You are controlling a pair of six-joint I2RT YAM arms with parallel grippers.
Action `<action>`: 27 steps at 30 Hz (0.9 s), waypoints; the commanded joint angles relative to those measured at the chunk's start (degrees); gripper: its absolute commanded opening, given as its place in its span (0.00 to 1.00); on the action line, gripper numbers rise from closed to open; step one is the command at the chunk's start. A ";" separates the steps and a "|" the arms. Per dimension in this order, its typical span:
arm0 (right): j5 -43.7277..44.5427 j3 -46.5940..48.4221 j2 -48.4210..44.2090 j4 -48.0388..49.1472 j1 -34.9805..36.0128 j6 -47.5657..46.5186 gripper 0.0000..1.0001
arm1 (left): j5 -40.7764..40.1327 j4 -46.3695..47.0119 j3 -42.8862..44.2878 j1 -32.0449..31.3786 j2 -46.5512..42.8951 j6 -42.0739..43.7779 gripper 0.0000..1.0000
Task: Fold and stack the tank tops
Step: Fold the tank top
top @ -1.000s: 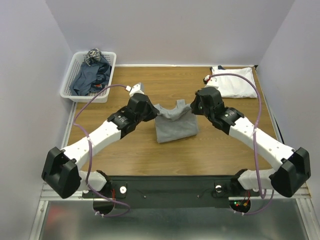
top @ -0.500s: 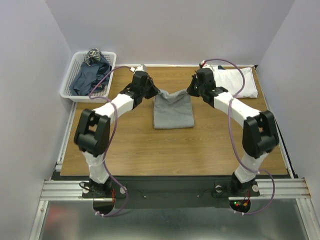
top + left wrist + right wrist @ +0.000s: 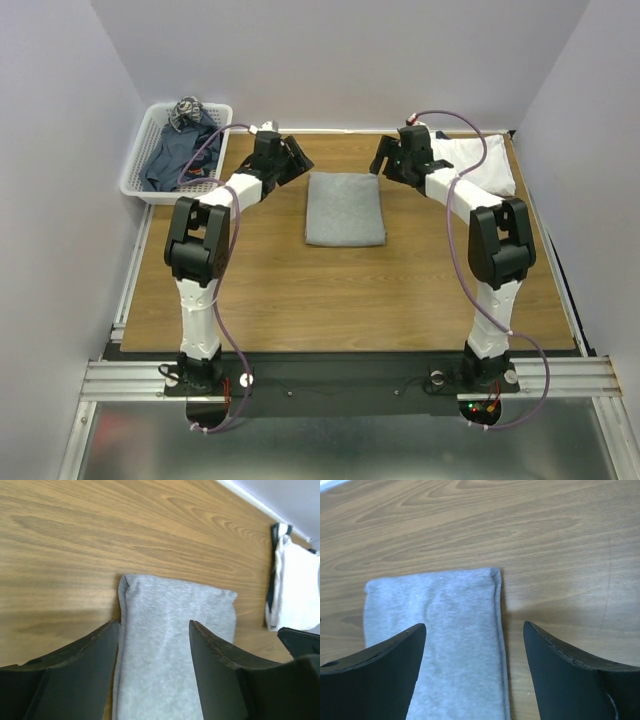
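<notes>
Spotted the grey top point(image 3: 345, 208) folded into a soft, flat rectangle, mid-worktop point(image 3: 340, 300) toward the far side. Heathered jersey, with a rounded fold at the far edge and a stitched hem down one long side. Caught the left claw point(image 3: 290, 156) just off its far-left corner, blunt black fingers spread wide, gripping nothing, poised over the cloth's edge in the wrist view. Found the right claw point(image 3: 383, 160) off the far-right corner likewise: spread, holding nothing, clear of the fabric. Noted the white top point(image 3: 488, 165) as a plump pad in the far-right corner of the wood-grain surface, partly hidden behind the right arm point(image 3: 455, 200). Picked out the dark tops point(image 3: 180, 152), blue-grey, heaped loose in a white lattice basket point(image 3: 137, 178) off the far-left edge.
</notes>
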 commanded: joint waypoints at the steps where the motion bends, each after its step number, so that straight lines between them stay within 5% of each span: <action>1: 0.17 -1.03 -6.38 -2.73 0.74 0.55 0.81 | -6.77 -1.00 -3.66 -0.52 -10.86 0.69 0.62; 6: 1.22 -12.61 -12.52 -4.05 3.45 2.48 0.75 | -12.24 -5.93 -9.73 -3.06 -14.82 -0.72 0.47; 13: 1.93 -27.23 -21.93 -4.23 5.31 5.03 0.67 | -14.52 -6.37 -21.68 -7.72 -18.42 -1.60 0.41; 27: 1.83 -30.94 -18.25 -3.79 5.39 8.02 0.59 | -18.13 -6.81 -28.90 -13.88 -17.63 -3.36 0.29</action>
